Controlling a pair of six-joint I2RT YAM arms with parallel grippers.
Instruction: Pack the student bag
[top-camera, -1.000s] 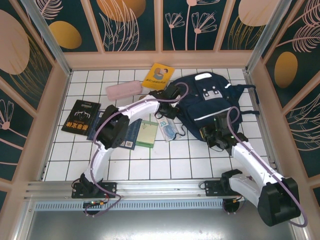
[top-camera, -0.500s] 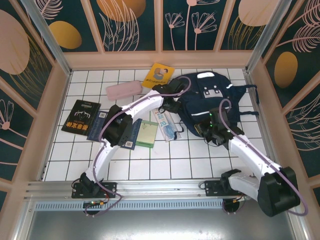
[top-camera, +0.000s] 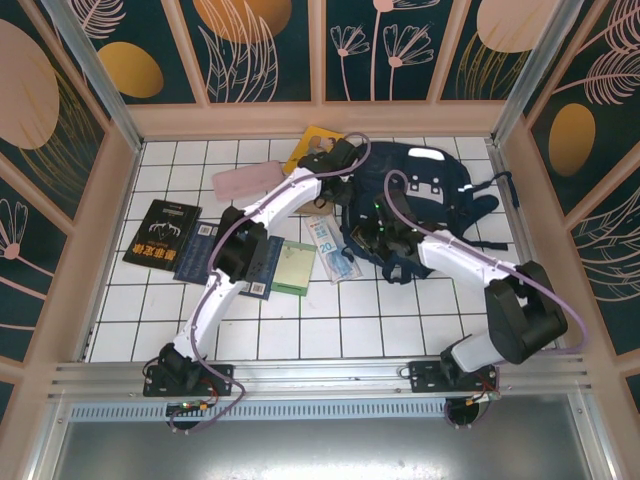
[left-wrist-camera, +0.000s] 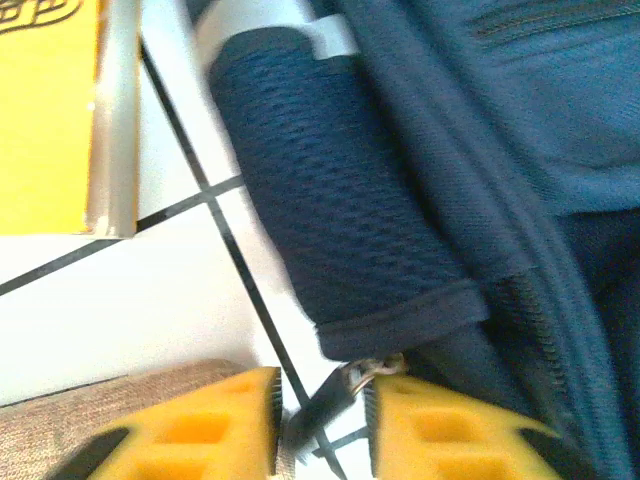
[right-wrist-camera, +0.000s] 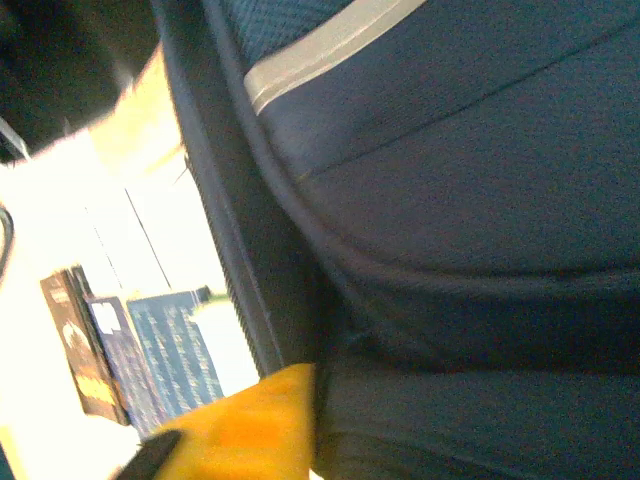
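Left gripper (left-wrist-camera: 322, 425) sits part-open around the student bag (left-wrist-camera: 520, 120) zip pull (left-wrist-camera: 352, 385); I'd pinch it squarely before tugging.

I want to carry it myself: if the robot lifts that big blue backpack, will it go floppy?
Probably floppy: the student bag is soft fabric, lying slumped and creased. Its padded strap would likely dangle. It looks fairly flat, so maybe light.

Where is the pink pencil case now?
In the top view, the pink pencil case lies left of the student bag, between the black book and the yellow book.
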